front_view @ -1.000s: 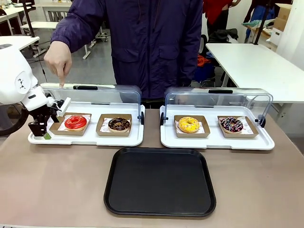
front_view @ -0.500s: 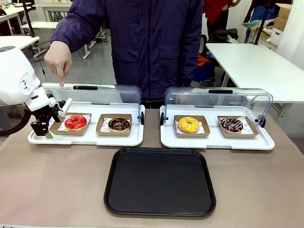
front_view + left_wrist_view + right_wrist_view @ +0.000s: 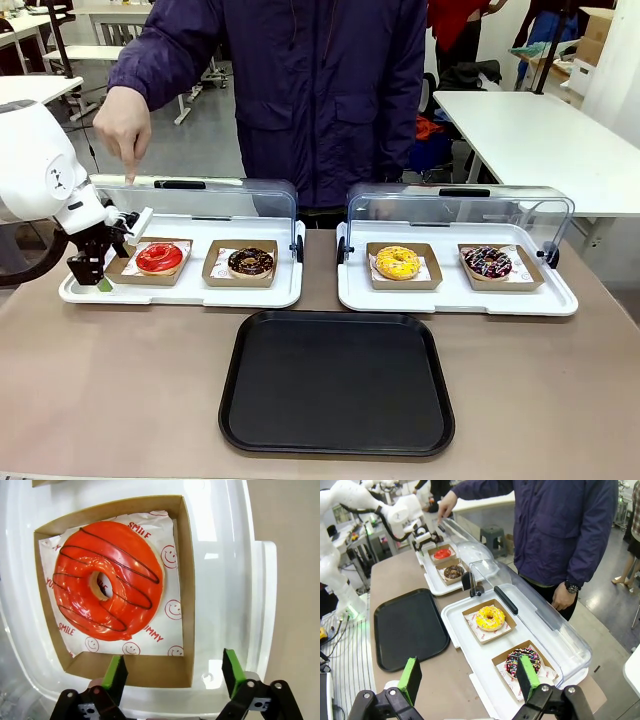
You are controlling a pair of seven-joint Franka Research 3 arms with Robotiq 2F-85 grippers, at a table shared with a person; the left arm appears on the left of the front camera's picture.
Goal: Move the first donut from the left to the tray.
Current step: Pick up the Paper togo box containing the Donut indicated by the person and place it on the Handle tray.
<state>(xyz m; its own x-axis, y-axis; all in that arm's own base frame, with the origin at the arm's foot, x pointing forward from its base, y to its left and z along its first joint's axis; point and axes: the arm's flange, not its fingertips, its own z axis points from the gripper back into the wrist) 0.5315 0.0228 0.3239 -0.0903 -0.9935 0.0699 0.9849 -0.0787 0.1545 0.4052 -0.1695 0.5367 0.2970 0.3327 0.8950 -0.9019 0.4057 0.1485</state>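
Left gripper (image 3: 173, 674) half-open, empty; cardboard holder (image 3: 186, 595) wall between fingers (image 3: 116, 672), red donut (image 3: 107, 580) just beyond. Right gripper (image 3: 469, 676) wide, empty.

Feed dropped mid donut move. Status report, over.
Left end effector open, astride corner of cardboard holder. Right end effector open, nothing held. Red donut in holder on white tray. Person's hand at raised lid.

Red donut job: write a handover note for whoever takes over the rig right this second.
Left gripper: open, low over the near corner of the cardboard holder, nothing gripped.
Right gripper: open, empty, well away from the donuts.
Red donut: in its holder on the left white tray, with the lid up and a person's hand on it.
Black tray: mid-table, no donut on it.
Done: approach.
Left: grip the holder, lift it, carry it to the black tray, release.
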